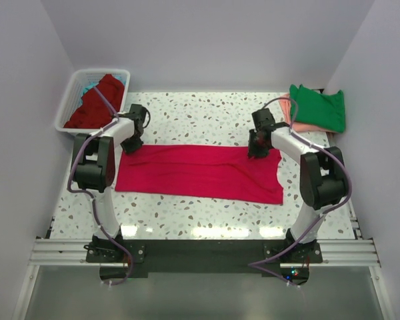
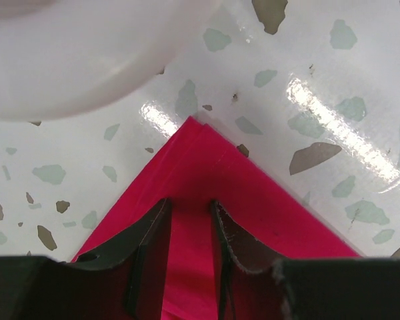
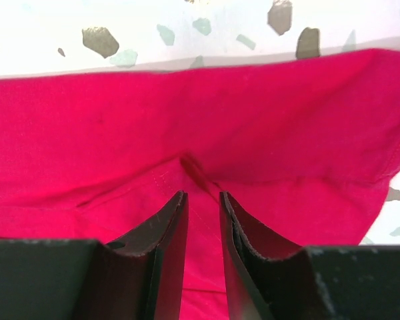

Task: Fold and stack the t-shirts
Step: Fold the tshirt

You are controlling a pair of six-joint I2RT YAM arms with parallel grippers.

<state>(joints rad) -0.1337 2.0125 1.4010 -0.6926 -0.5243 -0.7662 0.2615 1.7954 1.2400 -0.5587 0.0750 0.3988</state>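
Hiding under dark red tee (image 1: 93, 103), teal shirt (image 1: 89, 87) barely visible in basket (image 1: 68, 101).

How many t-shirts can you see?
5, maybe more hidden. A crimson-pink one lies flat mid-table. A dark red one and a bit of teal sit in the basket. A green one lies on a salmon one, far right.

white slatted basket (image 1: 72, 100) sitting at the table's 10 o'clock corner, its blurred rim (image 2: 87, 60) showing at 11 o'clock in the left wrist view | speckled terrazzo table (image 1: 200, 117) lying under everything, glare streaking its 6 o'clock edge | grey walls (image 1: 207, 40) standing at 9, 12 and 3 o'clock
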